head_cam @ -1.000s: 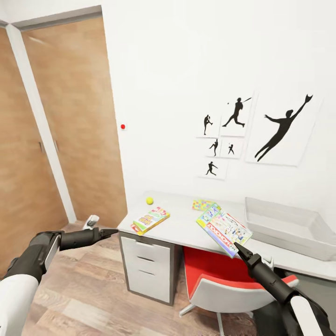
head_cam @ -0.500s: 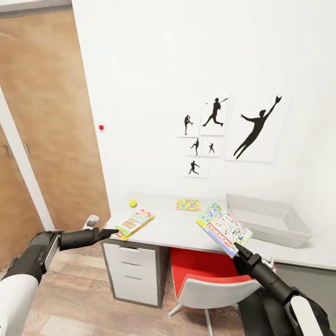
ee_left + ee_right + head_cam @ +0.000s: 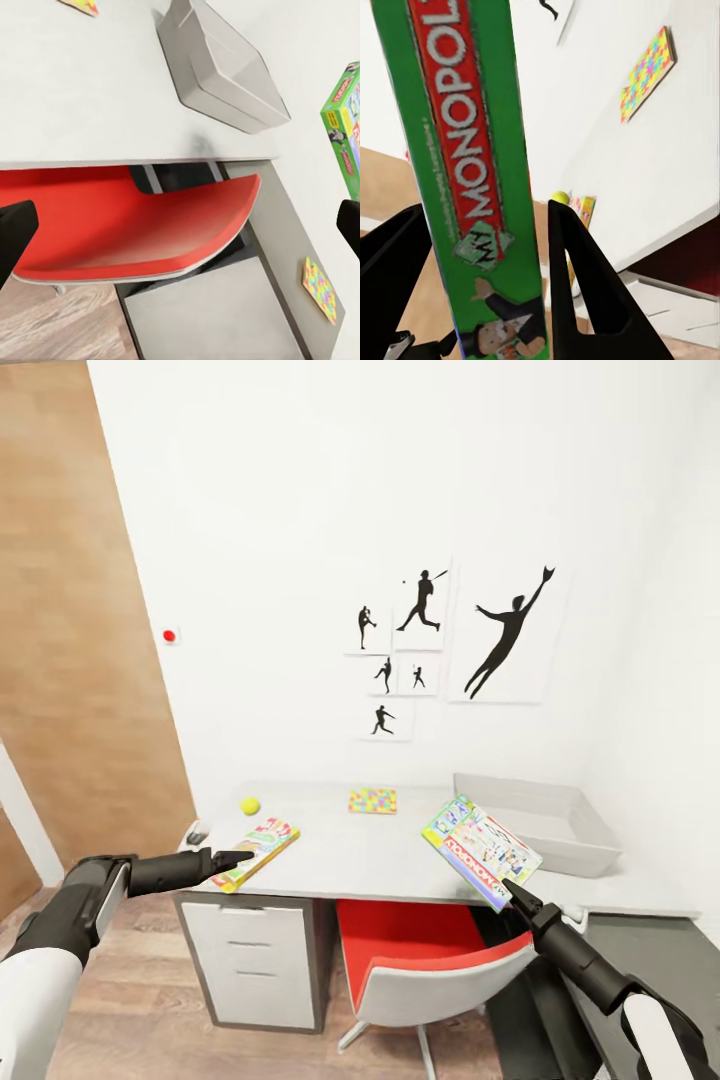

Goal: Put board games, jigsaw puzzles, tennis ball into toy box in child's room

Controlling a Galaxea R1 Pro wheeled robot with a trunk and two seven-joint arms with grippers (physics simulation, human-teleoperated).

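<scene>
The green-edged board game (image 3: 481, 850) carries the word MONOPOLY in white capitals on a red band along its green side, with the moustached mascot printed below it in the right wrist view; its lid is a busy print of pale blue, yellow and pink. The right tool (image 3: 512, 891) pinches this flat box by its lower edge, black tapered fingers (image 3: 581, 285) pressed to either side of the green edge, holding it tilted in the air over the front of the worktop (image 3: 370, 855). The worktop is a long slab, pale grey-white and faintly mottled, on a white drawer unit (image 3: 255, 960), with a red-seated, grey-shelled chair (image 3: 430, 970) tucked beneath. On it lie a second board game (image 3: 256, 851), flat, red and yellow with lettering too small to read, at the left front corner; a yellow-green tennis ball (image 3: 249, 806) just behind it; and a thin jigsaw puzzle (image 3: 373, 801) of yellow, red, blue and green pieces near the wall. The toy box (image 3: 535, 823), a shallow pale grey bin with sloping sides and a rim, sits at the right end. The left tool (image 3: 238, 856) holds nothing, its fingers parted wide in the left wrist view, hanging in front of the red and yellow box in the head view. Black baseball-player silhouettes (image 3: 508, 628) hang on the white wall.
</scene>
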